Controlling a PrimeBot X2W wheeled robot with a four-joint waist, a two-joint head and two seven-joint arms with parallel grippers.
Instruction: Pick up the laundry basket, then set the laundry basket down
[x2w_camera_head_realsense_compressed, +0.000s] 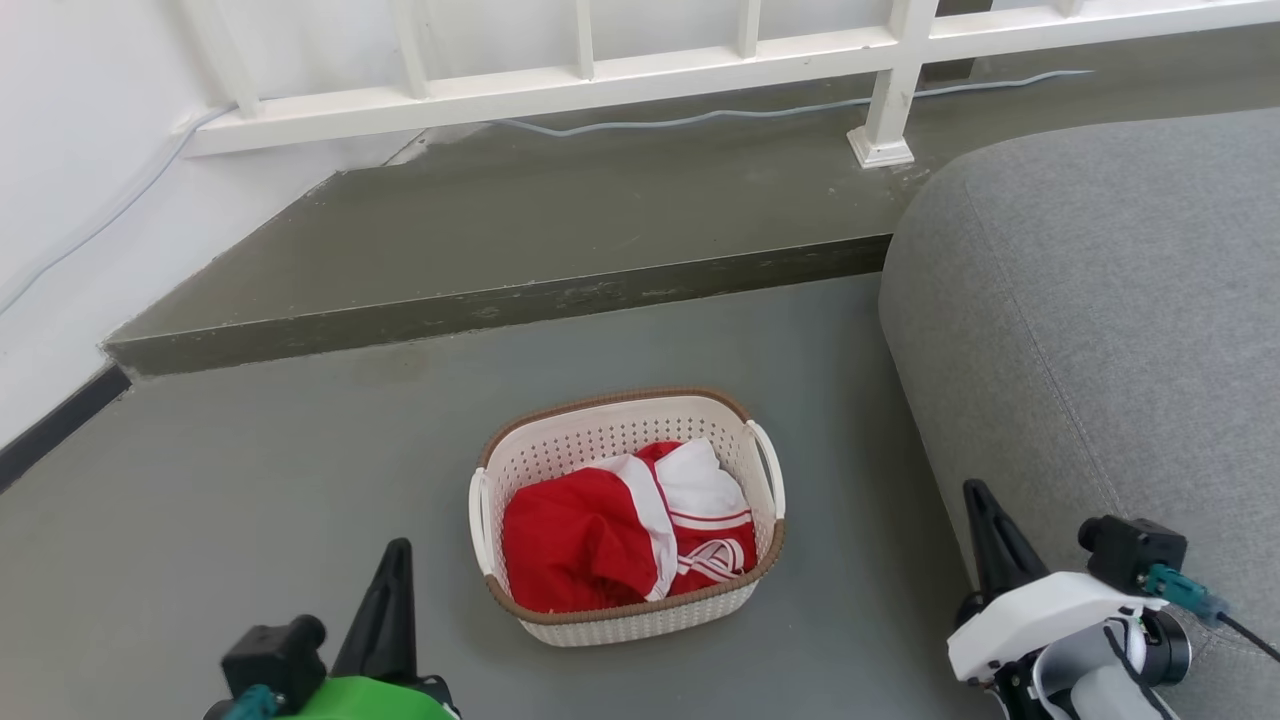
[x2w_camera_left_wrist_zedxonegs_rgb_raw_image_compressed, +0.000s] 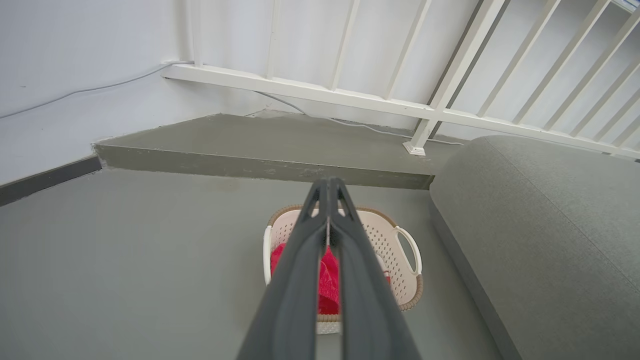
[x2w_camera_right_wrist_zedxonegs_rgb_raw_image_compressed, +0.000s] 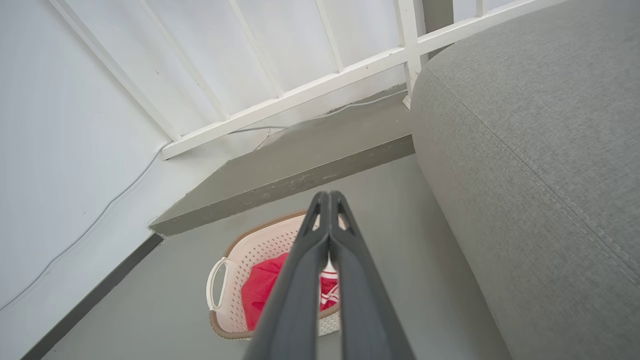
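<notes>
- Closest in, on the near left of the laundry basket (x2w_camera_head_realsense_compressed: 600, 440): left gripper (x2w_camera_head_realsense_compressed: 398, 552), fingers pressed together at the tips, nothing between them, apart from the basket.
- On the basket's near right, further off to the side: right gripper (x2w_camera_head_realsense_compressed: 976, 492), fingers likewise closed tip to tip and empty, just in front of the sofa's edge.
- Same closed fingers in the left wrist view (x2w_camera_left_wrist_zedxonegs_rgb_raw_image_compressed: 328, 183) and the right wrist view (x2w_camera_right_wrist_zedxonegs_rgb_raw_image_compressed: 328, 196), pointing forwards, nearly level.
- Between the two grippers and a little beyond them: the basket itself, upright on the grey floor (x2w_camera_head_realsense_compressed: 250, 480), cream and perforated, brown trim round the rim, white loop handles (x2w_camera_head_realsense_compressed: 770, 468) on its left and right sides.
- Inside the basket: red and white clothes (x2w_camera_head_realsense_compressed: 600, 530), crumpled, below the rim.
- Right of the basket, near but not touching: grey fabric sofa (x2w_camera_head_realsense_compressed: 1100, 300).
- Beyond the basket: raised grey step (x2w_camera_head_realsense_compressed: 550, 220) across the floor.
- Past the step: pale cable (x2w_camera_head_realsense_compressed: 700, 118) along its far edge, then white railing (x2w_camera_head_realsense_compressed: 600, 75).
- Far left of the basket: white wall (x2w_camera_head_realsense_compressed: 80, 150) with a dark skirting strip at its foot.
</notes>
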